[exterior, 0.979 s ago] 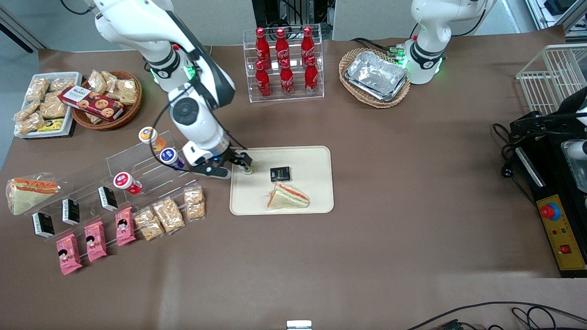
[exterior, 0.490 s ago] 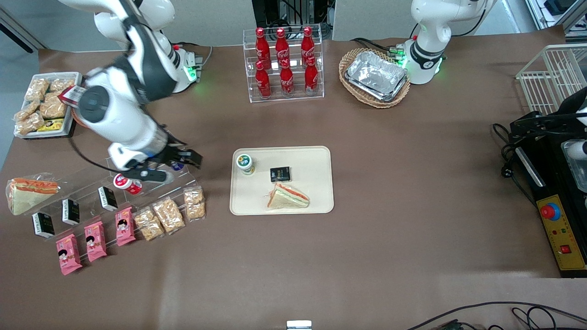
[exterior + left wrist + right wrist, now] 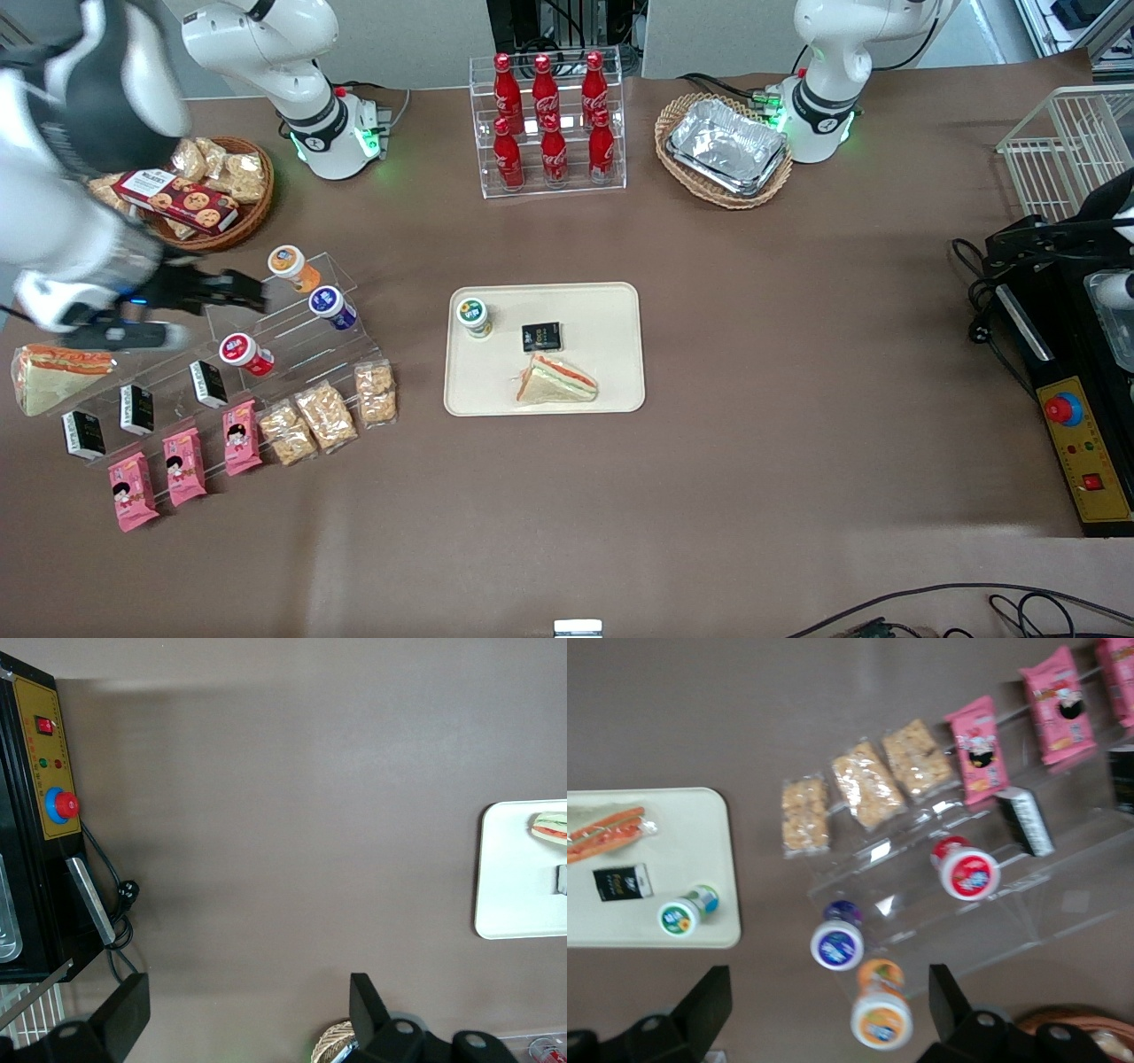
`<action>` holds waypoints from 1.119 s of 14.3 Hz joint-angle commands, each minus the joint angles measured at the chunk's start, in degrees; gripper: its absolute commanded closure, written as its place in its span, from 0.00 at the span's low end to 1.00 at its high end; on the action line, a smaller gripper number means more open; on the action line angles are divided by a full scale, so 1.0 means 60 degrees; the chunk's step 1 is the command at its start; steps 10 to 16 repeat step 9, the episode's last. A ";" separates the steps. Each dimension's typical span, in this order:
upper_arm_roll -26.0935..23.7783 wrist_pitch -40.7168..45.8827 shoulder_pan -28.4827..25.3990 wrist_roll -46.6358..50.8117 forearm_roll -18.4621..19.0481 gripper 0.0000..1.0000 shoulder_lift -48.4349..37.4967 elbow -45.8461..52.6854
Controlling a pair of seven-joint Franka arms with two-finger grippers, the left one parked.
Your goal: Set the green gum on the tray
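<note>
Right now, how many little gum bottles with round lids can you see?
4. The green gum stands on the tray. The orange-lidded, blue-lidded and red-lidded bottles sit on the clear rack. The gripper, fingers open and empty, hangs beside the rack. None seems hidden.

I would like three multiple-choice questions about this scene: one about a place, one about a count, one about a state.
1. Where is the green gum?
A. on the tray
B. on the clear rack
C. in the gripper

2. How many things lie on the tray?
A. one
B. three
C. five

3. What is the gripper's state?
A. shut on the gum
B. shut on the sandwich
C. open, holding nothing

Key: 1 A, the gum stands upright in a tray corner. 2 B, the gum, a black packet and a sandwich. 3 C, the wrist view shows its fingers apart and nothing between them, and it hangs above the rack, away from the tray.
</note>
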State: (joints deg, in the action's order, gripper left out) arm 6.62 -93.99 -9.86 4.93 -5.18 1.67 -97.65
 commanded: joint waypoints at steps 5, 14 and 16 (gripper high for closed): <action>0.1034 0.2627 0.0134 -0.0880 0.0102 0.00 0.0205 0.2606; 0.0903 0.3009 0.0311 -0.0866 0.0087 0.00 0.0219 0.3004; 0.0903 0.3009 0.0311 -0.0866 0.0087 0.00 0.0219 0.3004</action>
